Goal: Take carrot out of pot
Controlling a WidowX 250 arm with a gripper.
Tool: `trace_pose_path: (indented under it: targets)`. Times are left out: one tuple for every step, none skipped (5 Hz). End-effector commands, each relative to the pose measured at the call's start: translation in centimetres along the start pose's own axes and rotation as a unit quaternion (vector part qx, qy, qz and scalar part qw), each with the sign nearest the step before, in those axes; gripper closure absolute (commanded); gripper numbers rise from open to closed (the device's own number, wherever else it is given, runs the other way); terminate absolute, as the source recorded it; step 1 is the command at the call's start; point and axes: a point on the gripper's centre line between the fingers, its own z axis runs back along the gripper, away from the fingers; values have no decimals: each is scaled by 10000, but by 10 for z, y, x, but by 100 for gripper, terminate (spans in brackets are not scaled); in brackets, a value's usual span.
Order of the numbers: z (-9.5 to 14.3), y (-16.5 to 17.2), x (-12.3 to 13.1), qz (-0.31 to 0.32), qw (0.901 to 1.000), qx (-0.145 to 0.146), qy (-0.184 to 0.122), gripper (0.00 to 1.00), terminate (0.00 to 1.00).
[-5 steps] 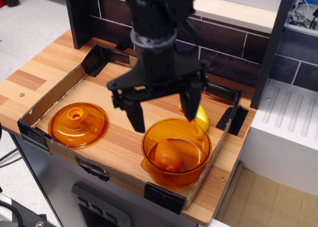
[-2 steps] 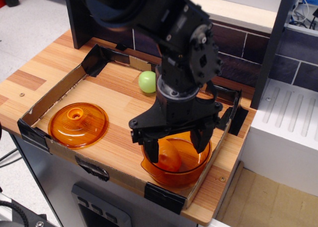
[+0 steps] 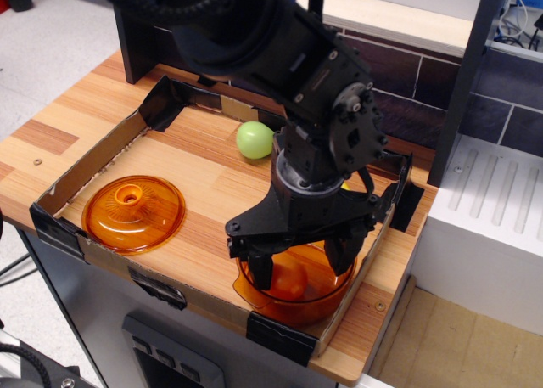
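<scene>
The translucent orange pot stands at the front right corner of the cardboard tray. The orange carrot lies inside it, partly hidden by the arm. My black gripper is lowered into the pot with its fingers spread, one finger left of the carrot and the other finger at the right. It is open and straddles the carrot; I cannot tell whether the fingers touch it.
The orange lid with a centre knob lies at the tray's front left. A light green pear sits at the back. A bit of the yellow banana shows behind the arm. A white block stands to the right.
The gripper has come down from above the pot into it, around the carrot, and the arm now covers the banana. The pear has come into view.
</scene>
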Motion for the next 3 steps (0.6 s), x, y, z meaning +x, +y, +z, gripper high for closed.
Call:
trace_pose_path:
  targets:
    - [-3, -4, 3, 12, 10000, -5, 28, 0, 0]
    - [-5, -5, 3, 77, 10000, -21, 45, 0, 0]
    - [-6, -5, 6, 124, 9999, -37, 59, 0, 0]
